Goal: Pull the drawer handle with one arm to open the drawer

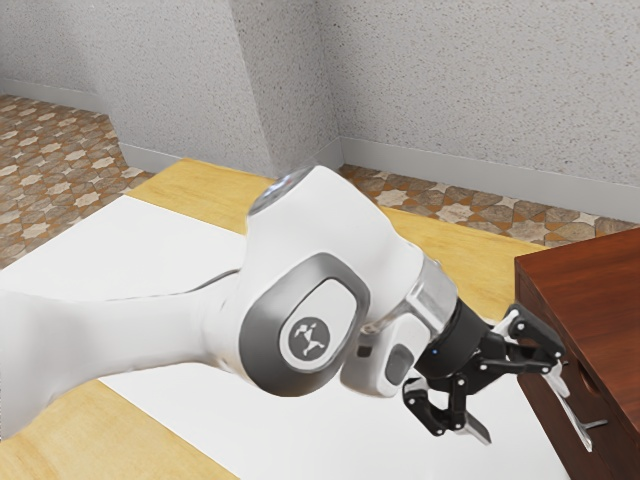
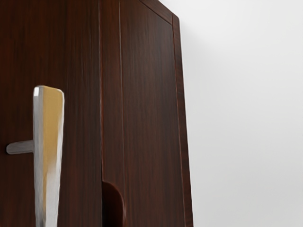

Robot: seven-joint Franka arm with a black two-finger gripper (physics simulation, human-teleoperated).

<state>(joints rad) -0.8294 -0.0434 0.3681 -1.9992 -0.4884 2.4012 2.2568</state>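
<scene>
Grey speckled walls and a patterned tile floor surround the table (image 1: 200, 185). Your gripper (image 1: 517, 400) holds nothing, and its fingers are spread wide. The metal drawer handle (image 1: 578, 418) stands just in front of it on the dark wooden drawer front (image 2: 71, 56). I think this wide opening lets the fingers go around the bar before you pull.

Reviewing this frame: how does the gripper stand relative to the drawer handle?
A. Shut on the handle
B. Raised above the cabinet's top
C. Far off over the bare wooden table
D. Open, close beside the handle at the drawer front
D: in the exterior view the gripper has its fingers spread apart, low at the front of the cabinet, next to the silver handle.
</scene>
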